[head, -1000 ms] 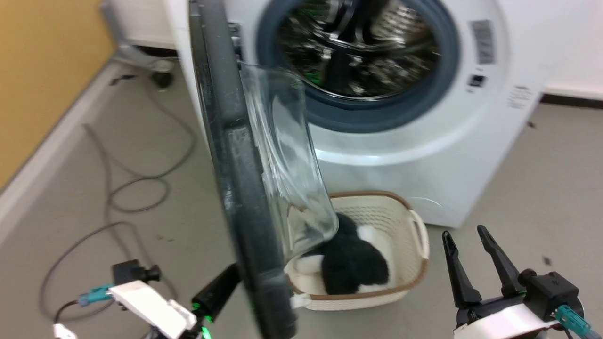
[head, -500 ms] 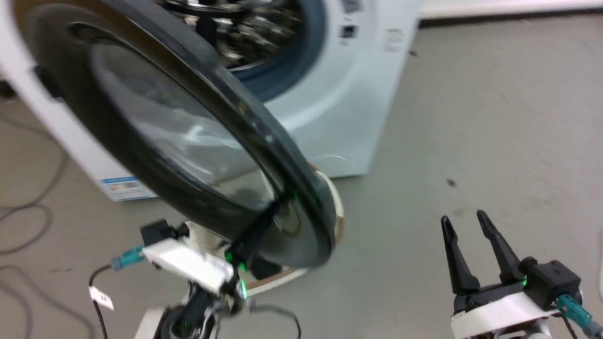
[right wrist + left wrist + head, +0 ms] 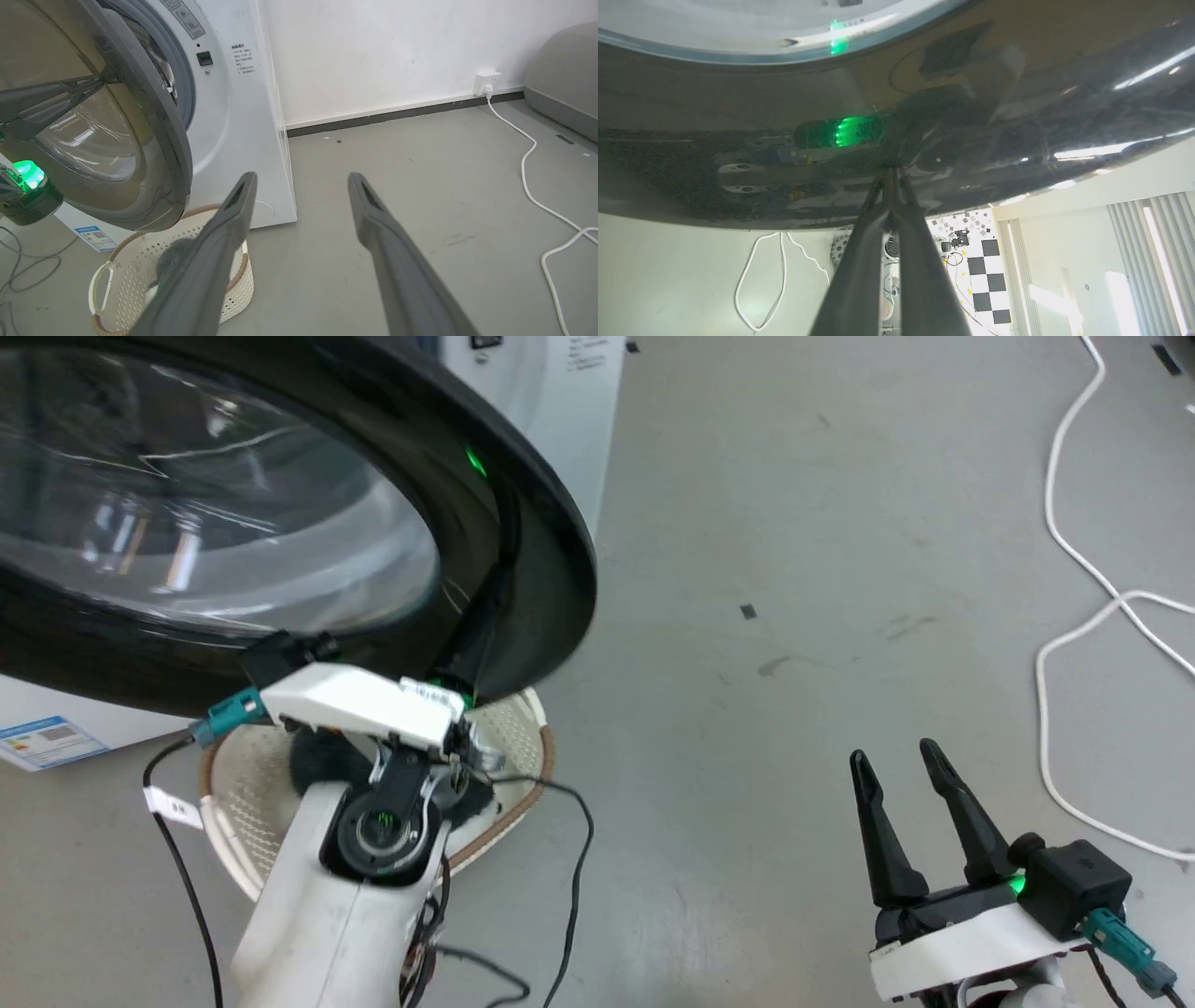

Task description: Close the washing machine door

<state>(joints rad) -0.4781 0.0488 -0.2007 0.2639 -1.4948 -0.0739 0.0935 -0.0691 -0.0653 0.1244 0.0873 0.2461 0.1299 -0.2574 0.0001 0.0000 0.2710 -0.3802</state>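
Washing machine door (image 3: 546, 551) touching closed left jaws, far from right jaws

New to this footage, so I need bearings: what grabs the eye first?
The huge glossy black washing machine door dominates the head view's upper left, ajar before the white washing machine. The left gripper, fingers together, touches its outer face above a cream basket. The right gripper hangs open at lower right.

Head looks down; all views share the washing machine door (image 3: 546, 560).
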